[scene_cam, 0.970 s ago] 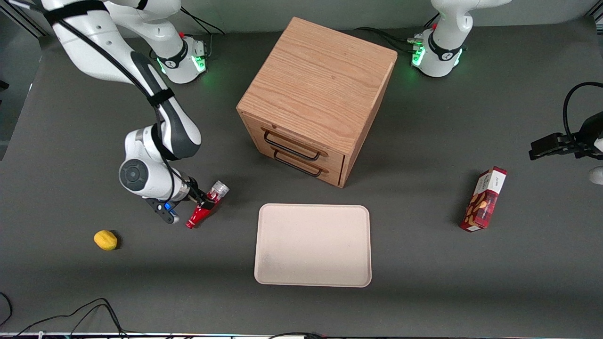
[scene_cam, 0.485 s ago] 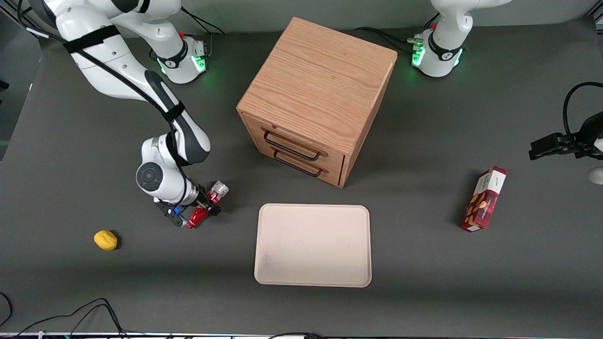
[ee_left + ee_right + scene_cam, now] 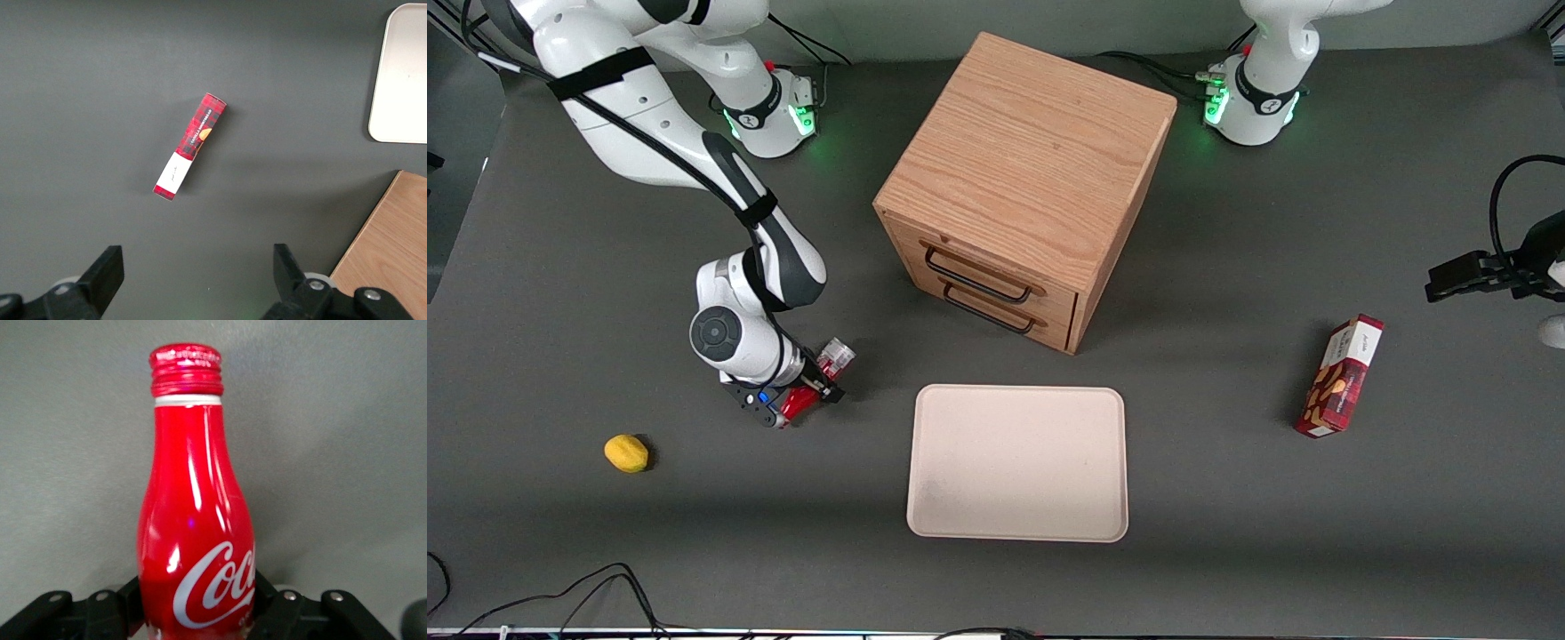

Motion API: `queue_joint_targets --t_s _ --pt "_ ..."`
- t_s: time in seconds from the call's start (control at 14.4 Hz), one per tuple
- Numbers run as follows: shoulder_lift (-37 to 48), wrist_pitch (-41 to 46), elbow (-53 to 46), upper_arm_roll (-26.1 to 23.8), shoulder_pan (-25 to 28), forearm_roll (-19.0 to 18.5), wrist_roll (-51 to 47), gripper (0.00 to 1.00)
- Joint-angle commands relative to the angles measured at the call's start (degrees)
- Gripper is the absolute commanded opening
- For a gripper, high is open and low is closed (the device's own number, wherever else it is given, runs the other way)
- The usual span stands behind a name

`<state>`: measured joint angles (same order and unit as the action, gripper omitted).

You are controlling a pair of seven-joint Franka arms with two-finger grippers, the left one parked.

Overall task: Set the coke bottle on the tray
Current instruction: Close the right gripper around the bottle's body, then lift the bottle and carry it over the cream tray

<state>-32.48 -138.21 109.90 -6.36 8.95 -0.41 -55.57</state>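
The coke bottle (image 3: 834, 357) lies on the dark table beside the tray (image 3: 1017, 462), toward the working arm's end. Its silver base points toward the cabinet and its red neck points nearer the front camera. My gripper (image 3: 809, 391) is down over the bottle's middle and closing on it. In the right wrist view the red bottle (image 3: 197, 520) with white script stands between my black fingers (image 3: 130, 595), which touch both its sides; my gripper (image 3: 198, 595) is at its body. The cream tray is empty; its corner shows in the left wrist view (image 3: 403, 73).
A wooden two-drawer cabinet (image 3: 1023, 178) stands farther from the front camera than the tray. A yellow lemon (image 3: 626, 452) lies toward the working arm's end. A red snack box (image 3: 1341, 376) lies toward the parked arm's end and also shows in the left wrist view (image 3: 190, 147).
My gripper moved down and settled over the bottle's middle. The bottle's base end shifted slightly as the fingers began to close on it.
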Motion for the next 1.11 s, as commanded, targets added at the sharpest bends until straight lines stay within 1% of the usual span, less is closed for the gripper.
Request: queue_joint_targets --t_s 0.0,0.14,0.28,0.42,0.55,0.69,0.76,0.83,1.04 --pt "5.1 10.2 -4.4 0.0 0.4 -1.3 1.4 0.0" --pt "6.8 18.1 -10.5 -0.7 0.4 -1.3 6.2 0.0" --pt "5.7 24.5 -19.1 -3.5 0.6 -1.6 11.3 0.0" --pt "2.7 28.9 -28.0 -5.4 1.7 -3.6 14.6 0.0" --pt "-4.0 32.4 -39.9 -7.7 3.7 -5.0 16.7 0.0" --pt "-12.8 31.7 -49.4 -10.4 4.5 -5.2 17.3 0.0" --pt "-17.0 29.6 -52.6 -11.6 4.9 -5.2 19.9 0.0" --pt "-20.0 26.7 -53.4 -11.7 5.8 -5.3 22.8 0.0" --pt "-26.5 17.6 -53.5 -11.0 7.3 -5.5 23.1 0.0"
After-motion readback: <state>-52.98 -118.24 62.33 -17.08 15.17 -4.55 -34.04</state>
